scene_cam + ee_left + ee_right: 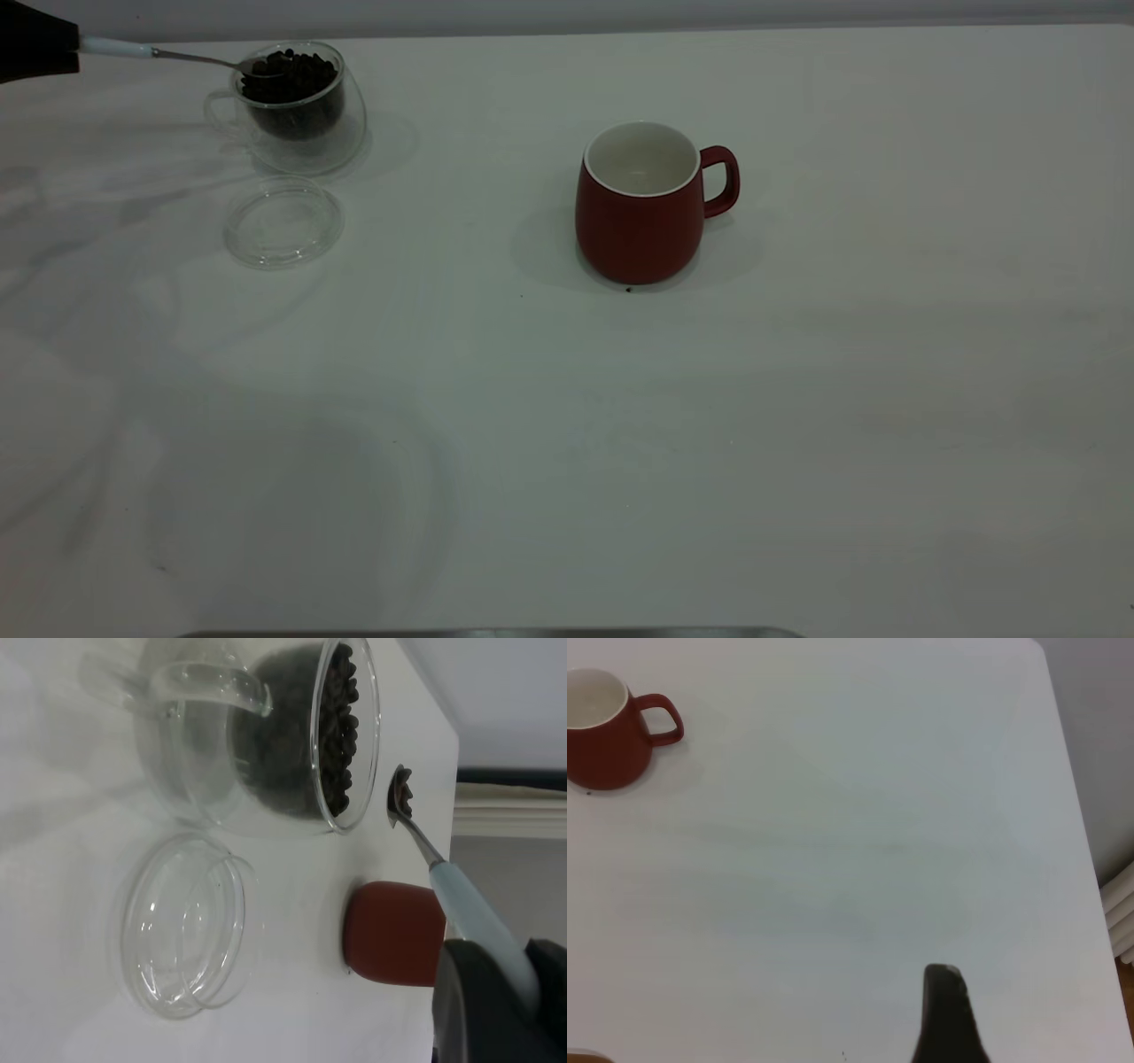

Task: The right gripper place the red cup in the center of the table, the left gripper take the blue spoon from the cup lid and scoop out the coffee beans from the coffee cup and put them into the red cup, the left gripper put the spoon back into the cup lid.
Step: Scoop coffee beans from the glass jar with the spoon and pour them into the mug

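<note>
The red cup [641, 213] already stands upright near the middle of the table [797, 425], its white inside empty, so the step in hand is the scooping. At the upper left of the exterior frame the left claw [35, 42] pinches the pale handle of the blue spoon [168, 55], whose metal bowl is held in the air above the coffee cup [297, 111], clear of the heaped coffee beans [292, 75]. In the left wrist view the spoon bowl [400, 797] appears to carry a few beans just beside the glass rim. The cup lid [283, 221] lies bare on the table just in front of the coffee cup. The right claw [946, 1014] shows only as a dark tip at the lower edge of its own view, well apart from the red cup; it is spread open. The next move likely calls for keeping the spoon level while carrying it rightward across to the red cup, then tipping it over the opening.
</note>
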Available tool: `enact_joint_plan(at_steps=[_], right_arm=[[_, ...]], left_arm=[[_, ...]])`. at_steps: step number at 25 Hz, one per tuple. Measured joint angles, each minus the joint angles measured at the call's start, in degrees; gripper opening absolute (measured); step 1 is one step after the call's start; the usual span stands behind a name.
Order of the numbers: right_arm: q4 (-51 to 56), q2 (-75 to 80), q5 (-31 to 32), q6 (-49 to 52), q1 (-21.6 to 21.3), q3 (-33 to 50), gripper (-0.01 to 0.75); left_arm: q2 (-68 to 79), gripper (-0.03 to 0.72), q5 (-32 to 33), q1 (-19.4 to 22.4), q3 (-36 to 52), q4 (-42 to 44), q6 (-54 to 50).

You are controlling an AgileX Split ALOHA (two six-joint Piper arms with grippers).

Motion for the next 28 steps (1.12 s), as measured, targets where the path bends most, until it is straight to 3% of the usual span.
enact_joint_plan(at_steps=[8, 28], right_arm=[[0.0, 0.0, 0.0, 0.0, 0.0, 0.0, 0.546], [0.0, 0.0, 0.0, 0.0, 0.0, 0.0, 0.546]], left_arm=[[0.0, 0.124, 0.05, -0.81, 0.0, -2.5, -0.08], [0.0, 0.124, 0.05, -16.24, 0.0, -2.5, -1.56]])
